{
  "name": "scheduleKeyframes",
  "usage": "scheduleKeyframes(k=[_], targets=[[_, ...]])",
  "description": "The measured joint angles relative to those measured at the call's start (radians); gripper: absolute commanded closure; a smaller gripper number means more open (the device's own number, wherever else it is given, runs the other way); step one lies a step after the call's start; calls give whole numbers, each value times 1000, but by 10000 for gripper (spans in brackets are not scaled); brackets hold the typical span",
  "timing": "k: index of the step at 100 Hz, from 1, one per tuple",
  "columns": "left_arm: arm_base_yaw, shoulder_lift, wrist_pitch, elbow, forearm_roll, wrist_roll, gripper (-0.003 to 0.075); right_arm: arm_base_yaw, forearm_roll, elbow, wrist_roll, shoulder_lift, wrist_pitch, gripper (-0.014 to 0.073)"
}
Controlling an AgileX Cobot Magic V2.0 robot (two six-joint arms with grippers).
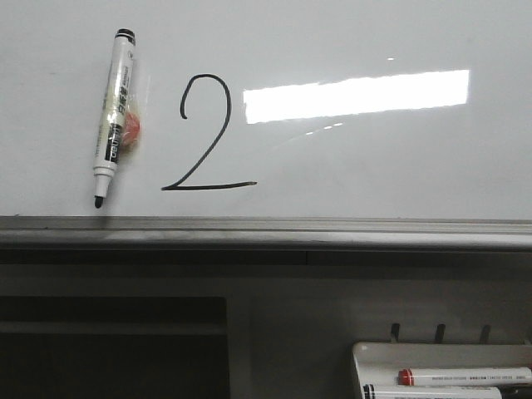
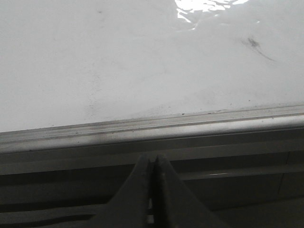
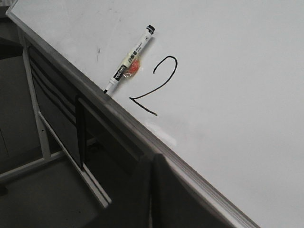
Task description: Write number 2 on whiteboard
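A black hand-drawn number 2 (image 1: 202, 133) stands on the whiteboard (image 1: 374, 166), left of centre. It also shows in the right wrist view (image 3: 156, 85). A white marker (image 1: 113, 116) with a black tip and an orange patch lies on the board left of the digit, its tip just above the grey ledge (image 1: 266, 233); the right wrist view shows the marker (image 3: 129, 59) too. My left gripper (image 2: 153, 159) is shut and empty, below the ledge (image 2: 152, 130). My right gripper (image 3: 152, 161) is shut and empty, beside the board's edge. Neither gripper shows in the front view.
A small white tray (image 1: 374, 357) at the lower right holds two more markers, one with a red band (image 1: 465, 376). A dark shelf frame (image 1: 116, 332) lies below the ledge. A bright light glare (image 1: 357, 94) sits on the board right of the digit.
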State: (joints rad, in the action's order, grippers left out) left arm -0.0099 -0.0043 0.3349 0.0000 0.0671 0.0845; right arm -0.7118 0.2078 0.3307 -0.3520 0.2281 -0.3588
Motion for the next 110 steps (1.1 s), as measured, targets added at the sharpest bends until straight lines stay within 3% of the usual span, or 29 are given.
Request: scheduleKeyframes(k=[9, 26, 47, 85, 110], targets=[[0, 0, 0, 0, 1, 0, 741, 0, -1, 0, 42, 0, 2, 665], [0, 0, 0, 0, 1, 0, 741, 8, -225, 0, 373, 0, 22, 664], [0, 0, 0, 0, 1, 0, 741, 114, -422, -4, 466, 0, 55, 664], [0, 0, 0, 0, 1, 0, 741, 552, -409, -75, 474, -4, 99, 665], [0, 0, 0, 0, 1, 0, 741, 646, -260, -255, 474, -136, 210, 664]])
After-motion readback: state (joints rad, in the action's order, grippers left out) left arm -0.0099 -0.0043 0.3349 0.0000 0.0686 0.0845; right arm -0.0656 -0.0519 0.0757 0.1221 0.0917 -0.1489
